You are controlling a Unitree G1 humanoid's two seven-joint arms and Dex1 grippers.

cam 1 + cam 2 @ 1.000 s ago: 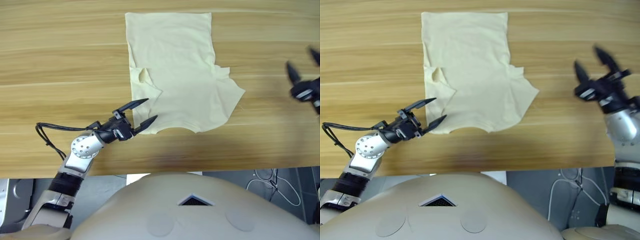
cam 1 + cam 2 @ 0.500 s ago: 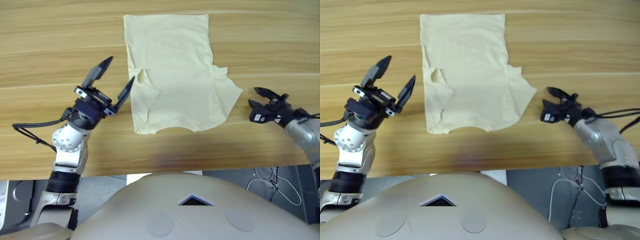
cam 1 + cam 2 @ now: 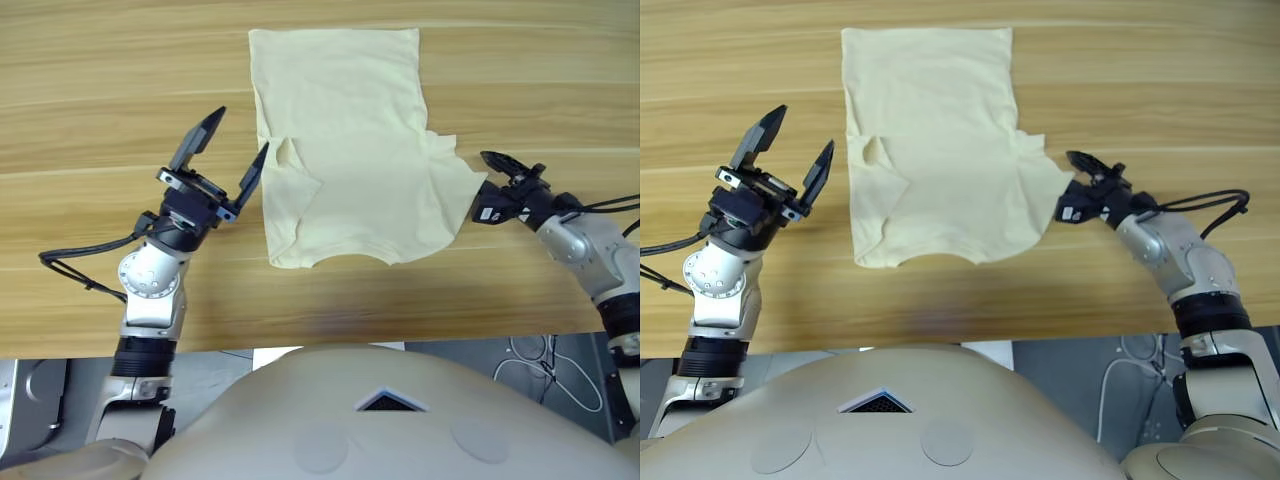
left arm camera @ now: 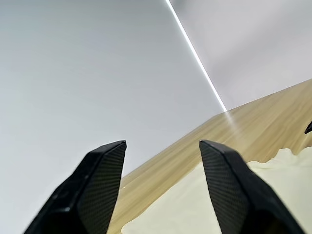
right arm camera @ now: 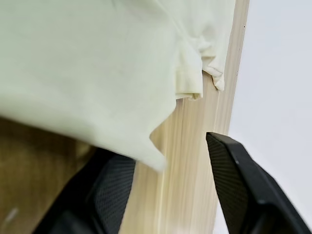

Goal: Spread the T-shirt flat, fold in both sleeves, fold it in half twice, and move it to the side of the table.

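A pale yellow T-shirt lies on the wooden table, hem at the far end and collar toward me. Its left sleeve is folded in over the body, and its right sleeve sticks out to the right. My left gripper is open and held up just left of the shirt's left edge, with nothing in it. My right gripper is open at the tip of the right sleeve. In the right wrist view the sleeve corner lies between the fingers and covers part of one.
The table's front edge runs close to me, with floor and loose cables below on the right. A black cable loops off my left arm. Bare wood stretches on both sides of the shirt.
My left gripper lifted from the shirt's near-left corner to beside its left edge. My right gripper came in from the far right to the right sleeve's tip.
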